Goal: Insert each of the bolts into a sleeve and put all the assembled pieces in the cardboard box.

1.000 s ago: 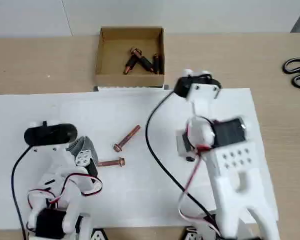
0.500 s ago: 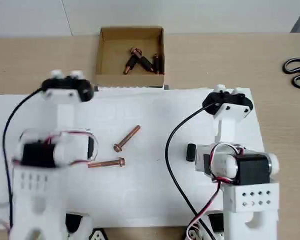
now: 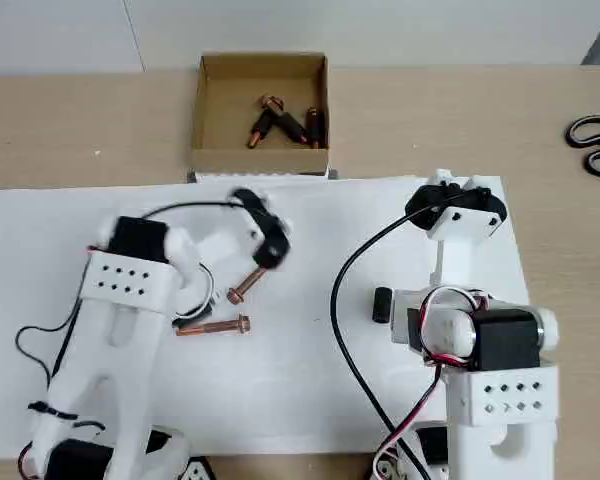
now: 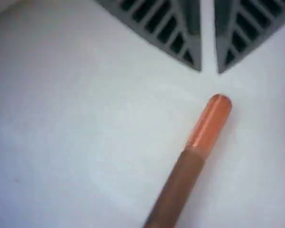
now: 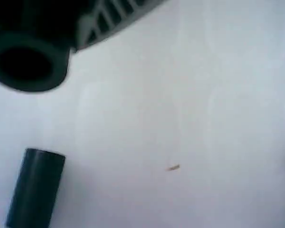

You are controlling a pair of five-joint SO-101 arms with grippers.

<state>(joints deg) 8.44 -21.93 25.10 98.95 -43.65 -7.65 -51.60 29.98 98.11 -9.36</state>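
one copper-coloured metal bolt (image 3: 246,285) lies diagonally on the white paper sheet (image 3: 60,230). its flanged head points toward the near left and its plain tip up toward the open cardboard box (image 3: 205,110). the left gripper (image 4: 208,66) hangs by the plain left tip of the other, level bolt. its grey ribbed fingers (image 4: 180,33) stand only a narrow slit apart with nothing between them, and their ends stop just short of the tip without touching it. that level bolt's long axis runs away from the fingertips nearly in line with the slit. so, as i judge it, the fingers would straddle the shaft if they spread wider and came down along it; the slit looks narrower than the shaft as it stands.

this second copper-coloured bolt (image 3: 212,326) lies level on the paper just nearer the arm bases, apart from the first. the left arm is plainly the nearer one to both bolts.

the right gripper (image 5: 57,45) is well apart on the other side. it seems clamped on a short black tube sleeve (image 5: 26,61) whose hollow end faces its camera. a loose black sleeve (image 3: 382,304) lies on the paper between the two arms, beside the right one. the box holds a few assembled pieces (image 3: 280,120). black-handled scissors (image 3: 595,135) lie far off on the wooden table (image 3: 80,110).
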